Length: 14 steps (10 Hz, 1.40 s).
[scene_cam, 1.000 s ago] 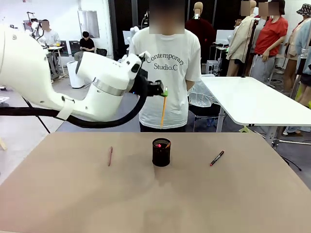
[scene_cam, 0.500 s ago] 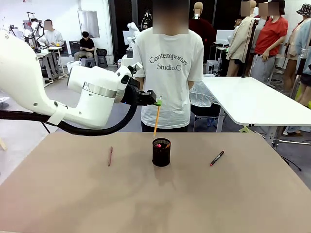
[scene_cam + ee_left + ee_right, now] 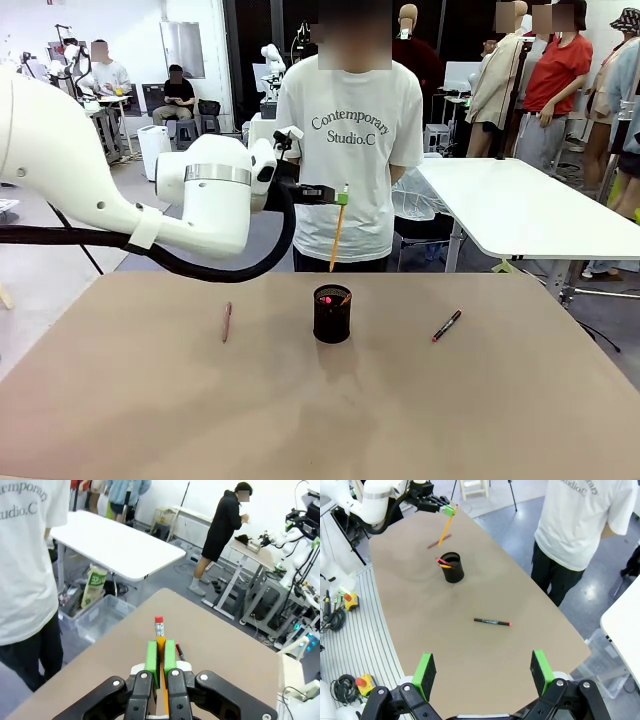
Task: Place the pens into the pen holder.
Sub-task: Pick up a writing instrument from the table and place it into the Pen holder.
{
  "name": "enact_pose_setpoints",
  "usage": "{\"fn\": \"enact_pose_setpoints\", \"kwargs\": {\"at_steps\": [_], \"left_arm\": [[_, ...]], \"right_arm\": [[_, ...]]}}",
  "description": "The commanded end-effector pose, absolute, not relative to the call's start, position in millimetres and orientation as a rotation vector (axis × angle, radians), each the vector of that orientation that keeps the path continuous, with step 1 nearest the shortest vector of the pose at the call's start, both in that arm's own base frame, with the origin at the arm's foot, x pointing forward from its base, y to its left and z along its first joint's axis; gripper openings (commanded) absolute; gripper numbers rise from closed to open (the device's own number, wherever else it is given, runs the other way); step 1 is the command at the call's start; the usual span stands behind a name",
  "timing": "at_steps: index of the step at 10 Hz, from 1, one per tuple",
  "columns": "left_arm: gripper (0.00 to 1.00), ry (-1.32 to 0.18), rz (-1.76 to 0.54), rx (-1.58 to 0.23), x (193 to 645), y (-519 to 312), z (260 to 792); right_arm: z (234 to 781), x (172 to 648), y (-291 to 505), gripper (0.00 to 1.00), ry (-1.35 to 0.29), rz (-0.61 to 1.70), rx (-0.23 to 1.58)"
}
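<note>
Pencil [image 3: 337, 232]: hangs point down above the cup [image 3: 332, 315], clear of its rim, pinched just under the eraser between the closed-in green pads of the left gripper [image 3: 341, 196]. Sits further right and slightly higher than half a second ago, back in line with the cup's mouth as seen from the front; judged lined up for lowering, not yet released. Right gripper [image 3: 483, 666]: fingers spread wide, holding nothing; still to collect, flat on the table [image 3: 150, 400]: brown pen [image 3: 227, 322] left of the cup, black marker [image 3: 447, 325] right of it.
</note>
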<state>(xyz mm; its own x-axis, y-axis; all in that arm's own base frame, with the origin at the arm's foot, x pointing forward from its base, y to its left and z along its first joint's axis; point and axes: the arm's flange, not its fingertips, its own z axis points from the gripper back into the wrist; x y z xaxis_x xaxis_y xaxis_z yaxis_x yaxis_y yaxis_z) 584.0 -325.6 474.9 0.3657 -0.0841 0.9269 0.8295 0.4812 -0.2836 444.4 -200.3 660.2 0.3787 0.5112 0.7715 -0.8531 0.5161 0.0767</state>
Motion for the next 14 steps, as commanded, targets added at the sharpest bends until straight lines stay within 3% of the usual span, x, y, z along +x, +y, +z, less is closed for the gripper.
{"fn": "enact_pose_setpoints", "kwargs": {"at_steps": [1, 6, 13, 14], "left_arm": [[0.00, -1.066, -0.753, -0.938, 575.1, -331.5, 452.7], [0.00, -1.140, -0.901, -0.936, 596.2, -337.6, 404.6], [0.00, -1.121, -0.832, -0.947, 601.8, -324.2, 379.4], [0.15, -1.114, -0.824, -0.944, 601.8, -321.6, 376.7]], "right_arm": [[660.0, 442.5, -197.7, 1.00, -0.775, 0.930, 0.517], [660.0, 442.5, -197.7, 1.00, -0.775, 0.930, 0.517], [660.0, 442.5, -197.7, 1.00, -0.775, 0.930, 0.517], [660.0, 442.5, -197.7, 1.00, -0.775, 0.930, 0.517]]}}
